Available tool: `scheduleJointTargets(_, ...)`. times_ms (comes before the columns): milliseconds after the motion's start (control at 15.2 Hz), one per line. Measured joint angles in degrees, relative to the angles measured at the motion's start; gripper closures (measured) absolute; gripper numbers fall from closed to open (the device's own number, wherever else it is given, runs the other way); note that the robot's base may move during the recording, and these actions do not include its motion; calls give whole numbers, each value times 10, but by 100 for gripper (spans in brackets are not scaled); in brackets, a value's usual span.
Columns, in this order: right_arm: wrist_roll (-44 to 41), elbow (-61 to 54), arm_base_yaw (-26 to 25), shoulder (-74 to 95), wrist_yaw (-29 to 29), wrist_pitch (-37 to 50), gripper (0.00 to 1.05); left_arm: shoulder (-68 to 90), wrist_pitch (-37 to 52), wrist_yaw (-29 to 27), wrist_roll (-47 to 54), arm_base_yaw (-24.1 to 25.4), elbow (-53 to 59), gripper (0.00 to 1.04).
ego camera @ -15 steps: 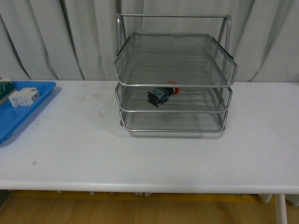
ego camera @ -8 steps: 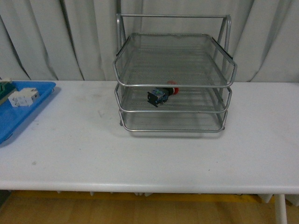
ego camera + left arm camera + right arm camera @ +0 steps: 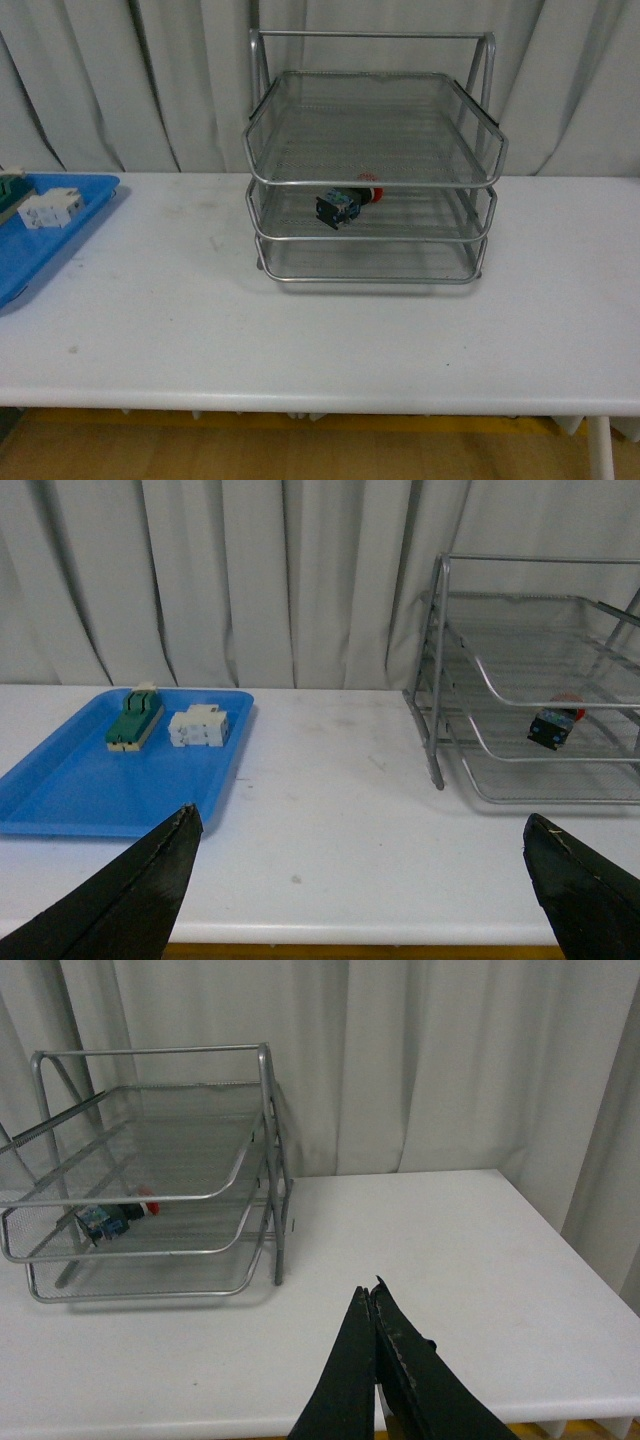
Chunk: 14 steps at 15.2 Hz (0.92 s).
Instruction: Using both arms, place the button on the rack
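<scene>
The button (image 3: 345, 203), red cap on a black and blue body, lies on its side on the middle tier of the silver wire rack (image 3: 372, 181). It also shows in the left wrist view as the button (image 3: 555, 723) inside the rack (image 3: 520, 695), and in the right wrist view as the button (image 3: 112, 1219) in the rack (image 3: 150, 1180). My left gripper (image 3: 362, 832) is open, far from the rack, above the table's near edge. My right gripper (image 3: 370, 1295) is shut on nothing, right of the rack. Neither arm appears in the front view.
A blue tray (image 3: 30, 240) at the table's left end holds a white terminal block (image 3: 198, 726) and a green-topped switch block (image 3: 134, 720). The white table (image 3: 320, 320) ends close in front. Grey curtains (image 3: 100, 80) hang behind.
</scene>
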<state>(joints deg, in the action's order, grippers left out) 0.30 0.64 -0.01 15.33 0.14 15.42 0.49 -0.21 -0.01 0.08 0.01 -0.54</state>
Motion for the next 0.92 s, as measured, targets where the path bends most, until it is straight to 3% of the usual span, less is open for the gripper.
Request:
scheduleJointTargets(329,0,0,0,-53,0,-53,103,0,0,0,0,0,0,7)
scheduleJointTargets(461,0,0,0,-125,-1,-155,103,0,0,0,0,0,0,7)
scheduleJointTargets(658,0,0,0,-150,-1,-158,103,0,0,0,0,0,0,7)
scheduleJointTargets(724,-2,0,0,-152,-1,-156,100,0,0,0,0,0,0,7)
scheduleJointTargets(922,-2,0,0,-152,-1,-156,69,0,0,0,0,0,0,7)
